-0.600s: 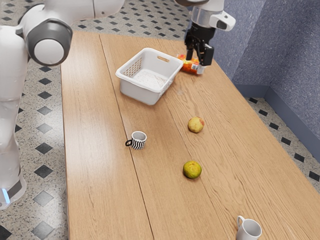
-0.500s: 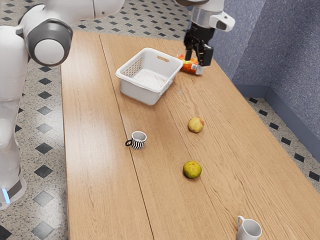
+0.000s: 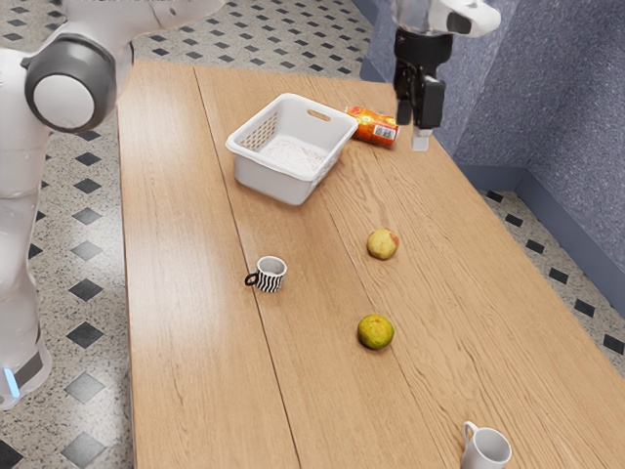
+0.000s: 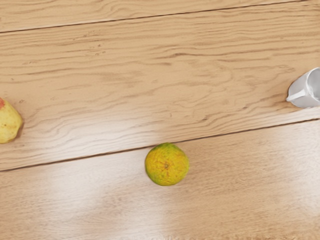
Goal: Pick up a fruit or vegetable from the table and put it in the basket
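Observation:
My gripper hangs open in the air at the exterior view's upper right, with nothing between its fingers. A green-yellow citrus fruit rests on the table; in the wrist view the same citrus lies beside a board seam. A yellow fruit with a reddish patch sits between the citrus and the basket, and part of this yellow fruit shows in the wrist view. The white basket stands upright toward the table's far end, with no fruit visible in it.
An orange packet lies beside the basket. A striped black-and-white cup stands nearer the arm's side than the citrus. A white mug is at the exterior view's lower edge; the wrist view has this mug too.
My gripper has shifted toward the exterior view's right, exposing more of the orange packet. Both fruits, the basket and the cups have stayed in place.

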`<state>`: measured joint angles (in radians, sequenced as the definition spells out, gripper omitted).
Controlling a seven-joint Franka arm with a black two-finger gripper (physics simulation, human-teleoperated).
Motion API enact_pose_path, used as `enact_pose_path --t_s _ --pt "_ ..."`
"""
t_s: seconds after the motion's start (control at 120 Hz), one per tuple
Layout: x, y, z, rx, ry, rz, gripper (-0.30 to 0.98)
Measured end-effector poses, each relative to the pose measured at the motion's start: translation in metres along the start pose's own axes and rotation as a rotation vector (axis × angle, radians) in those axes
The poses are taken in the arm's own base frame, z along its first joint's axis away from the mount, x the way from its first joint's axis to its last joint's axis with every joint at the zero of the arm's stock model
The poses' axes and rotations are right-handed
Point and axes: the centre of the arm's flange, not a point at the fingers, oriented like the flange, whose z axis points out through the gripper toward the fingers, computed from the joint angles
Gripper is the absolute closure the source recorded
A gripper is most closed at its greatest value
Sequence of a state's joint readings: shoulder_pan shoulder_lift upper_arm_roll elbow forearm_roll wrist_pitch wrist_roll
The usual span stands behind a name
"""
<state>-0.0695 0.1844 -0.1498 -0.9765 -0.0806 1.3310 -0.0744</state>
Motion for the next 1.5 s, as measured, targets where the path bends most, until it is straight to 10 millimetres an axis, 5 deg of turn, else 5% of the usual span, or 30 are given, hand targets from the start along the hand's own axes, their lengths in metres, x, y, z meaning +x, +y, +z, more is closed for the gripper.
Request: enact_pose_path --t_s 0.192,0.333,0.592,0.867,1.075,1.217,1.375,1.5 --pt "0.007 0.013 0.032 -0.017 -0.043 0.016 0.00" --pt "0.010 0.041 0.062 0.042 -0.066 0.058 0.00" --pt "-0.013 0.059 0.102 0.124 -0.139 0.026 0.00" --pt "-0.023 0.024 0.118 0.147 -0.212 -0.090 0.00" --pt "-0.035 0.011 0.185 0.118 -0.251 -0.042 0.00" --pt "-0.028 0.017 0.220 0.075 -0.227 0.015 0.00" --pt "0.012 0.054 0.250 0.036 -0.184 0.120 0.00" --pt "0.025 0.050 0.273 0.030 -0.191 0.141 0.00"
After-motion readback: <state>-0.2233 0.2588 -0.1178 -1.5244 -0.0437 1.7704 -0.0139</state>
